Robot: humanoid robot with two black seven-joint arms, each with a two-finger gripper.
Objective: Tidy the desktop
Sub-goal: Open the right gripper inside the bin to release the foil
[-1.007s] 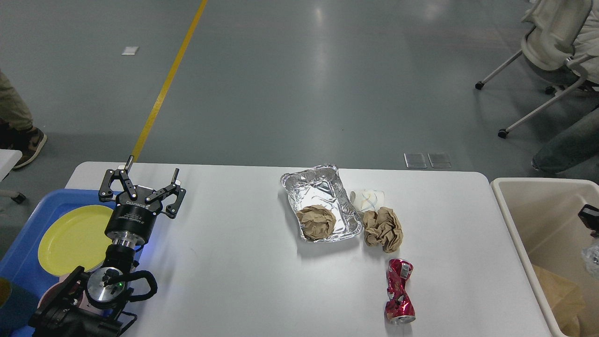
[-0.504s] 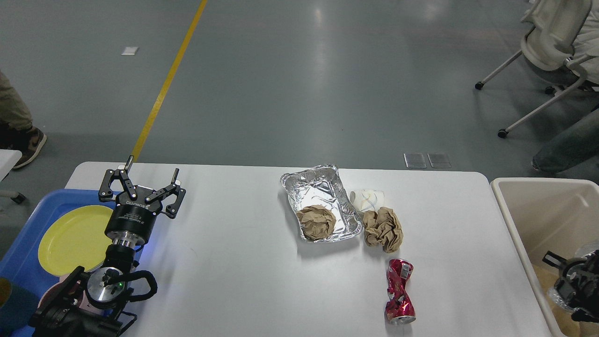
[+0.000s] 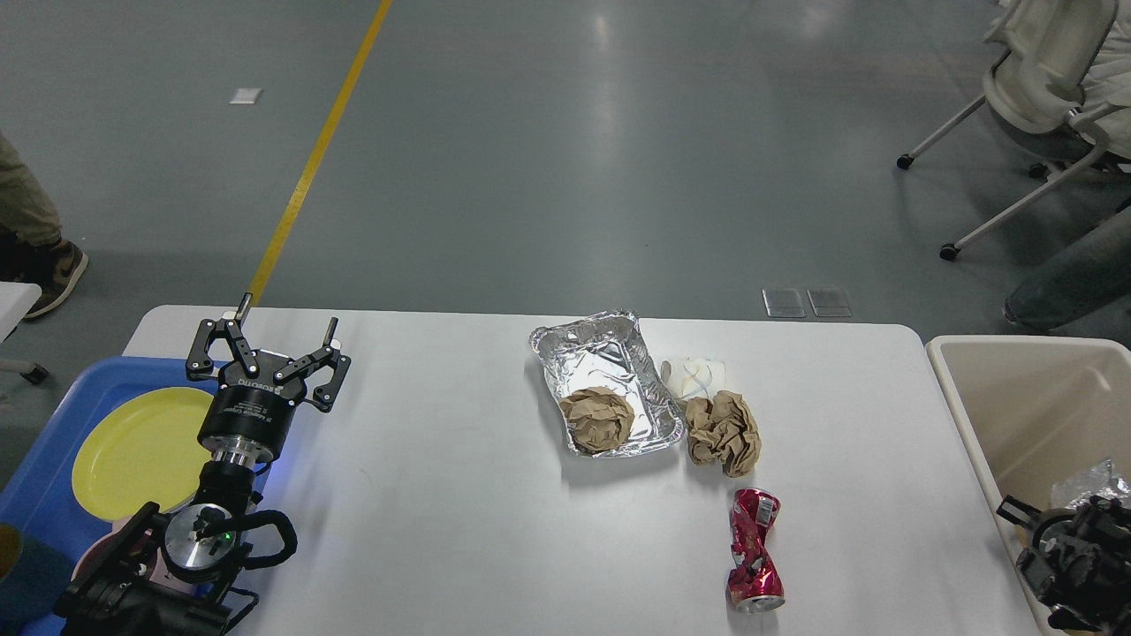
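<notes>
The white desktop holds a foil tray with a brown paper ball in it. Beside the tray lie a crumpled white cup, a second brown paper ball and a crushed red can. My left gripper is open and empty above the table's left end. My right gripper is dark and low over the beige bin, at its near left wall. Its fingers cannot be told apart. It still holds crumpled foil.
A blue tray with a yellow plate sits at the table's left edge, under my left arm. A chair and seated people are at the far right. A person's foot is at the far left.
My right gripper came down into the bin from the right edge and shifted left. The crumpled foil that was at it is still in its grip. The left arm has not moved.
</notes>
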